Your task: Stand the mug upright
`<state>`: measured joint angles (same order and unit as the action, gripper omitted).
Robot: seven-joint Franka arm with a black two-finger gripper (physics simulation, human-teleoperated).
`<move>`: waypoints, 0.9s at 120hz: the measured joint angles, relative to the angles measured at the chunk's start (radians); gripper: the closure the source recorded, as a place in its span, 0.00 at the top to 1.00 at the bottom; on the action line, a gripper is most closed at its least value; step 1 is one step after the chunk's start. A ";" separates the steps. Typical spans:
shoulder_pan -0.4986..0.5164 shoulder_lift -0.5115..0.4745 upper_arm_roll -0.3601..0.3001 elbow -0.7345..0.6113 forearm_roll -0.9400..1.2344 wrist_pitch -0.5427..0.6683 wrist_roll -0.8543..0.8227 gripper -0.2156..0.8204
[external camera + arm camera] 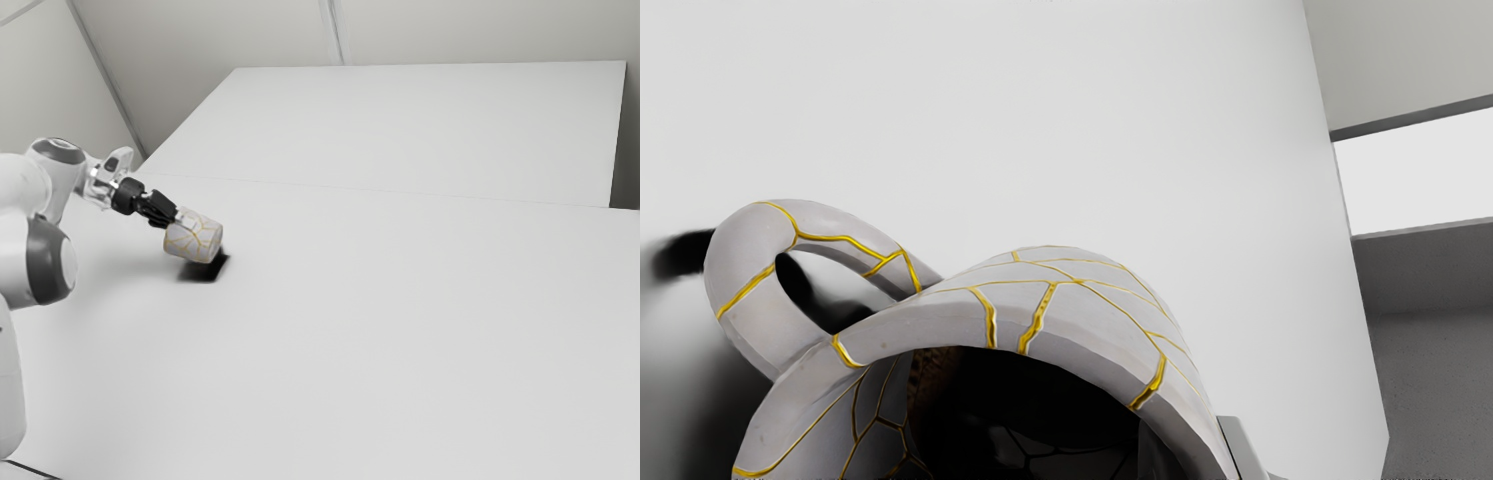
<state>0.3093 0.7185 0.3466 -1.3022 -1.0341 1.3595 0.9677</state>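
Observation:
The white mug with gold crack lines (193,238) is tilted well over on its side, above a dark shadow in the exterior view. My gripper (181,219) reaches it from the exterior view's left, at the upper part of the mug. In the wrist view the open mouth of the mug (1066,300) faces my hand, and its handle sticks out on the side away from the fingers. The gripper (1198,448) pinches the mug's wall, one finger outside and the other, in shade, inside the rim. The mug's base is hidden from the wrist view.
The white table (380,340) spreads out around the mug. Behind it is another pale flat surface (420,130), with light walls beyond. The arm's links stand at the exterior view's left.

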 joint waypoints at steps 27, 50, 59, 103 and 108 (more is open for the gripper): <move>-0.100 -0.185 -0.039 -0.176 0.202 0.211 -0.124 0.07; -0.244 -0.336 -0.041 -0.361 0.451 0.450 -0.293 0.05; -0.294 -0.390 -0.042 -0.437 0.549 0.538 -0.374 0.04; -0.431 -0.530 -0.039 -0.666 0.804 0.794 -0.770 0.04; -0.445 -0.540 -0.038 -0.690 0.816 0.814 -0.811 0.04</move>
<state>-0.1360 0.1780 0.3088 -1.9922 -0.2176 2.1738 0.1565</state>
